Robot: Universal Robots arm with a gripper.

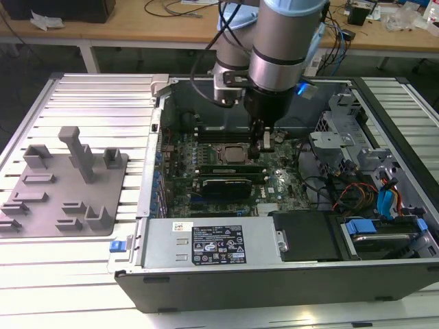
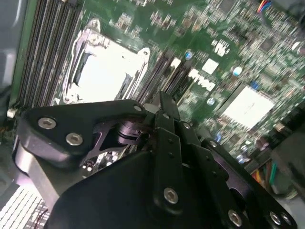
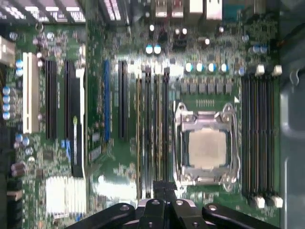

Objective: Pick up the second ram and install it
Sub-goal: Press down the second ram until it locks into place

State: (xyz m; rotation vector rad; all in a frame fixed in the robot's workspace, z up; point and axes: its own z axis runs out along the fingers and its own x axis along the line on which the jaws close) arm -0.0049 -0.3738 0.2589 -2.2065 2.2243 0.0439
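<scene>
One robot arm [image 1: 274, 62] in the exterior view, reaching down into an open computer case [image 1: 274, 288] laid flat on a slatted white table [image 1: 89, 96]. Gripper [image 1: 264, 145] low over the motherboard [image 1: 274, 185], just beside the processor socket [image 1: 230, 152] on the exterior view's right. Second ram [image 1: 230, 166] lying as a long green strip in the slots beside the socket, its one end right under the gripper's tip. Contact between the two hard to make out. Grey fixture plate [image 1: 62, 199] with its blocks well apart on the exterior view's left, outside the case. Labelled power supply [image 1: 206, 243] along the case's near wall.

Second wrist view: black gripper [image 2: 159, 102] large in the foreground, fingertips [image 2: 164, 112] drawn close together with almost no gap. Beyond them the processor socket [image 2: 107, 71], a row of dark memory slots [image 2: 162, 76] and a pale heatsink [image 2: 245, 105]. Grip on the green strip impossible to confirm.

First wrist view: straight down on the motherboard, gripper [image 3: 162, 187] with fingers together, poised at the end of the slot bank [image 3: 152, 129] next to the processor socket [image 3: 206, 148]. Another bank of black slots [image 3: 259, 133] on the socket's far side. Finned heatsink [image 3: 64, 193] well apart from the gripper.
</scene>
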